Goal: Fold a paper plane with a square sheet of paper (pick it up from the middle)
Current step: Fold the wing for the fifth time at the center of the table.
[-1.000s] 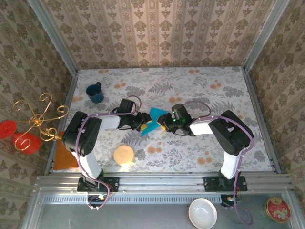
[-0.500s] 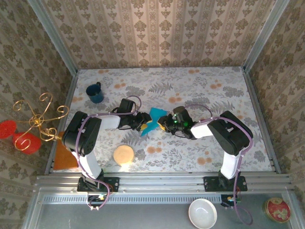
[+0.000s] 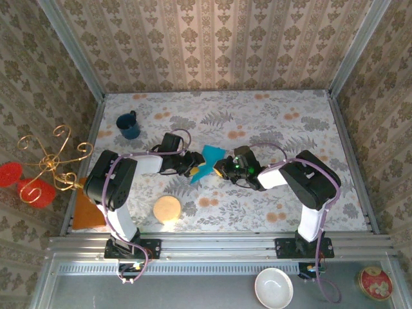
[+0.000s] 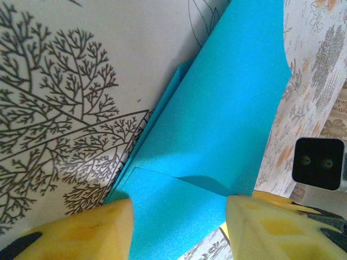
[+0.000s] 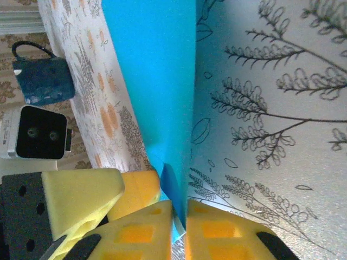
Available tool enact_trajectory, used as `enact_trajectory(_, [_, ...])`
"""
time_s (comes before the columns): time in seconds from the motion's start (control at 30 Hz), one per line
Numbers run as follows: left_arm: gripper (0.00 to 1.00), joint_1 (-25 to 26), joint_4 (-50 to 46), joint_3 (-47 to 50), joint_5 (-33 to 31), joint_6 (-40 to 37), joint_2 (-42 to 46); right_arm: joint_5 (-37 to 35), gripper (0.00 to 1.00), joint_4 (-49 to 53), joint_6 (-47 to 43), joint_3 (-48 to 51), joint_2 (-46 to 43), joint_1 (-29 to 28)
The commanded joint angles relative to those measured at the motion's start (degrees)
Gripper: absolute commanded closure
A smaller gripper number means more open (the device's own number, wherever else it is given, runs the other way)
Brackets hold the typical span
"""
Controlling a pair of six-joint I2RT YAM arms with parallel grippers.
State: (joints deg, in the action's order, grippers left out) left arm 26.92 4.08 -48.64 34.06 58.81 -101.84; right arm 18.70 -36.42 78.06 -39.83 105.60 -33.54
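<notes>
The square sheet of paper (image 3: 208, 159), bright turquoise and creased into a pointed shape, lies mid-table between both grippers. My left gripper (image 3: 192, 165) stands open at its left side. In the left wrist view the folded paper (image 4: 217, 124) spreads flat between and under the yellow fingers (image 4: 81, 233), and the left gripper (image 4: 179, 230) has a wide gap. My right gripper (image 3: 221, 169) meets the paper from the right. In the right wrist view the right gripper (image 5: 179, 227) is shut on a raised fold of the paper (image 5: 152, 70).
A dark blue mug (image 3: 129, 125) stands at the back left. A tan round disc (image 3: 167, 208) lies near the left arm, with an orange triangle (image 3: 87, 209) by the left wall. A white bowl (image 3: 273, 288) and red tin (image 3: 374, 282) sit off the table in front.
The right gripper's jaws have closed onto the paper's raised fold, and that gripper has shifted slightly left and nearer. The left gripper has kept its place and its opening.
</notes>
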Motion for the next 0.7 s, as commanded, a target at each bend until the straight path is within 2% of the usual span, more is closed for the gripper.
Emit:
enact_trajectory(0.0, [0.50,-0.1,-4.6,-0.7,-2.8,-3.2,0.4,-2.3,0.90,4.1,-1.6,-1.6,-0.1,-0.2])
enact_trajectory(0.2, [0.46,2.6,-6.5,-2.9,-6.0,-11.2,4.6,-4.4,0.95,7.1,-3.2,-0.3,-4.6,0.9])
enact_trajectory(0.43, [0.42,9.7,-12.4,-6.9,-16.0,-26.1,7.3,-4.7,0.96,10.8,-2.3,2.9,-11.1,3.9])
enact_trajectory(0.67, [0.39,15.6,-7.4,-5.5,-22.9,-39.3,7.5,-3.5,0.96,16.4,-1.4,3.2,-14.4,6.2])
